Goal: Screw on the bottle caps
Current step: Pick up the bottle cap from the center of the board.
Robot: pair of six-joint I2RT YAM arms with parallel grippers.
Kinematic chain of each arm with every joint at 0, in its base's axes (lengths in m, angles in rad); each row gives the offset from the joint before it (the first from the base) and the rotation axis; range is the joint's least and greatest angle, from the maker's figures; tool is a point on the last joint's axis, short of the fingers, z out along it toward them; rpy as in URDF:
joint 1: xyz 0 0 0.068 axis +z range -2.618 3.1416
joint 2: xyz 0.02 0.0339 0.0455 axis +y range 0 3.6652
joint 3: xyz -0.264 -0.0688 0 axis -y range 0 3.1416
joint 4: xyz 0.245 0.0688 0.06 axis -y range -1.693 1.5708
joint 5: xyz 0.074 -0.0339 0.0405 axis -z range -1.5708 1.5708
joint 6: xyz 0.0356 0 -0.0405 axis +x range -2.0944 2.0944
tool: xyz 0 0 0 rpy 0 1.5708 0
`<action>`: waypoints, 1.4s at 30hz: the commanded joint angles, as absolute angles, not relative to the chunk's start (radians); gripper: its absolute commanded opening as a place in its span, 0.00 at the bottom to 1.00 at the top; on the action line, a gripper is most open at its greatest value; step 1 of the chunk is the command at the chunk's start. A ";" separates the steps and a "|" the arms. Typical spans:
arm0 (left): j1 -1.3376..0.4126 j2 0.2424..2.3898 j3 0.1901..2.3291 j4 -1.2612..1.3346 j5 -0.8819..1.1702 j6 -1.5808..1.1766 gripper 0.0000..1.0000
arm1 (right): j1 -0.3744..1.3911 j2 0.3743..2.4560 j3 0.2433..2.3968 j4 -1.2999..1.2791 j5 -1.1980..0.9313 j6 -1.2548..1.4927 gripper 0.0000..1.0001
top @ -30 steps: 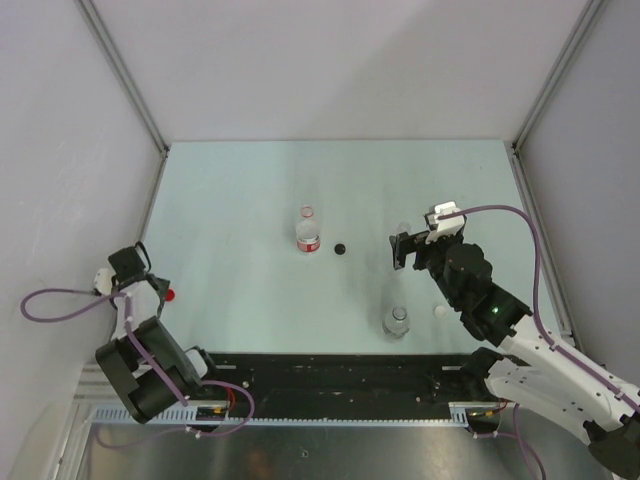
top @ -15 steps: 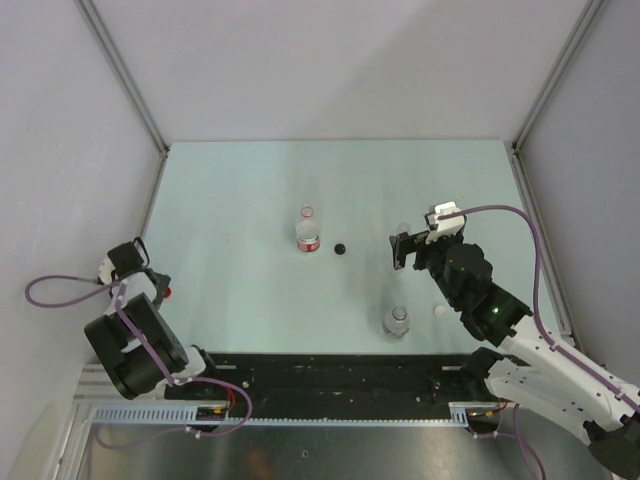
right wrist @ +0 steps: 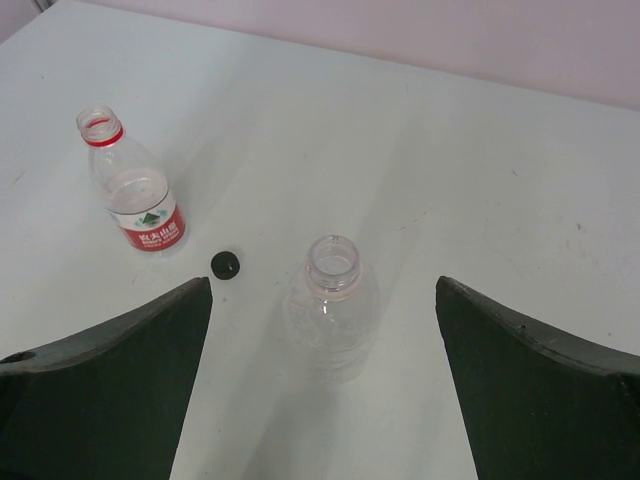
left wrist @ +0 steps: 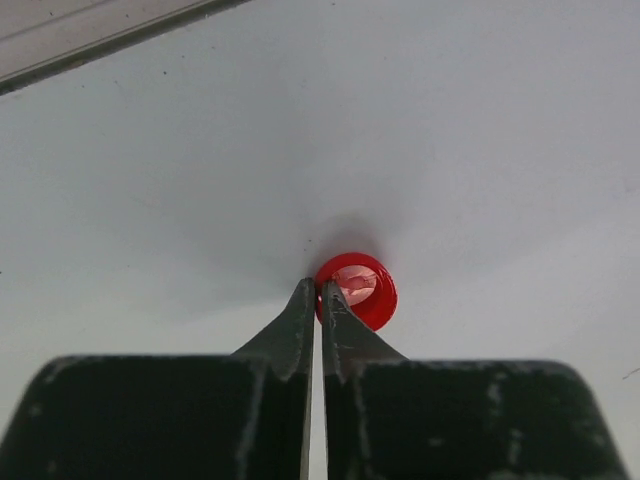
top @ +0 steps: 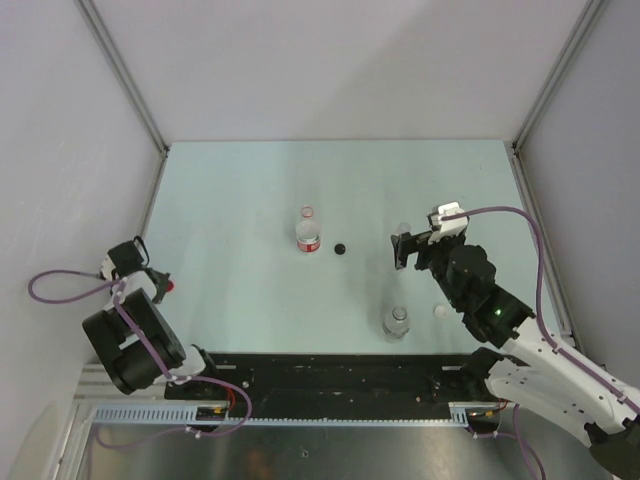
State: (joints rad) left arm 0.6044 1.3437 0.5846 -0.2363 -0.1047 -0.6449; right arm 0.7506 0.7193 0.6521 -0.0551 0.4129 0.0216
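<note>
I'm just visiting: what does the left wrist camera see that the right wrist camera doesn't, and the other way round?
Only the left wrist view: a red cap lying open side up, with the left hand nearly shut at its rim. Only the right wrist view: a labelled bottle and a plain bottle, both uncapped, a black cap between them, and the right hand wide open, facing the plain bottle. Both: the pale table and each hand's own dark fingers.

We see a pale green table (top: 230, 190) enclosed on three sides by plain white panels (top: 330, 70), with grey metal posts (top: 125, 75) at the far corners and a black rail (top: 330, 375) along its near edge.
</note>
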 commanded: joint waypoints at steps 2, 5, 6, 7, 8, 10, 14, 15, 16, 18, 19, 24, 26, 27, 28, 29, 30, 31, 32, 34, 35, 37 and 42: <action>0.594 1.342 0.557 -0.286 -0.034 -0.618 0.01 | 0.746 0.694 0.659 -0.040 0.424 0.014 0.99; 0.588 1.283 0.555 -0.281 0.044 -0.617 0.00 | 0.747 0.684 0.659 -0.034 0.391 0.030 0.99; 0.578 1.250 0.549 -0.272 0.073 -0.627 0.00 | 0.746 0.679 0.659 -0.030 0.381 0.045 0.99; 0.566 1.215 0.540 -0.259 0.111 -0.653 0.00 | 0.745 0.671 0.659 -0.023 0.374 0.068 0.99; 0.545 1.176 0.534 -0.237 0.162 -0.682 0.00 | 0.745 0.665 0.659 -0.017 0.362 0.086 0.99; 0.480 1.095 0.560 -0.194 0.259 -0.725 0.00 | 0.742 0.647 0.659 0.026 0.319 0.105 0.99; 0.374 0.892 0.664 -0.174 0.362 -0.773 0.00 | 0.740 0.593 0.659 0.105 0.220 0.159 0.99; 0.348 0.849 0.698 -0.168 0.385 -0.774 0.00 | 0.740 0.581 0.659 0.129 0.201 0.179 0.99; 0.311 0.812 0.731 -0.158 0.404 -0.771 0.00 | 0.740 0.573 0.660 0.148 0.182 0.204 0.99; 0.211 0.762 0.800 -0.119 0.456 -0.739 0.00 | 0.739 0.571 0.670 0.172 0.124 0.256 0.99; 0.144 0.751 0.833 -0.097 0.481 -0.723 0.00 | 0.738 0.578 0.681 0.180 0.083 0.282 0.99; -0.226 0.758 0.878 0.234 0.667 -0.692 0.00 | 0.738 0.672 0.761 0.236 -0.157 0.445 0.96; -0.349 0.769 0.891 0.331 0.702 -0.646 0.00 | 0.737 0.713 0.783 0.291 -0.238 0.522 0.95; -0.403 0.773 0.899 0.356 0.710 -0.611 0.00 | 0.735 0.731 0.793 0.320 -0.270 0.556 0.94; -0.451 0.775 0.901 0.386 0.727 -0.573 0.00 | 0.734 0.745 0.799 0.346 -0.297 0.593 0.94; -0.496 0.777 0.899 0.417 0.754 -0.540 0.00 | 0.733 0.758 0.803 0.377 -0.329 0.636 0.94; -0.535 0.778 0.897 0.444 0.780 -0.505 0.00 | 0.732 0.771 0.806 0.412 -0.355 0.669 0.94; -0.570 0.778 0.896 0.461 0.802 -0.471 0.00 | 0.730 0.785 0.808 0.446 -0.386 0.717 0.94; -0.599 0.778 0.896 0.470 0.813 -0.438 0.00 | 0.730 0.797 0.810 0.491 -0.417 0.759 0.94; -0.636 0.785 0.903 0.478 0.828 -0.386 0.00 | 0.732 0.818 0.811 0.576 -0.474 0.845 0.94; -0.647 0.792 0.911 0.481 0.832 -0.373 0.00 | 0.734 0.830 0.811 0.620 -0.497 0.886 0.94; -0.656 0.810 0.927 0.481 0.837 -0.360 0.00 | 0.742 0.854 0.811 0.697 -0.527 0.954 0.93; -0.662 0.860 0.956 0.484 0.828 -0.355 0.00 | 0.796 0.909 0.817 0.786 -0.512 1.002 0.87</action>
State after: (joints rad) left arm -0.6525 0.8280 0.9081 0.4404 0.8143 -0.4080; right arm 0.7555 0.8810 0.7689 0.6281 -0.4702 0.9005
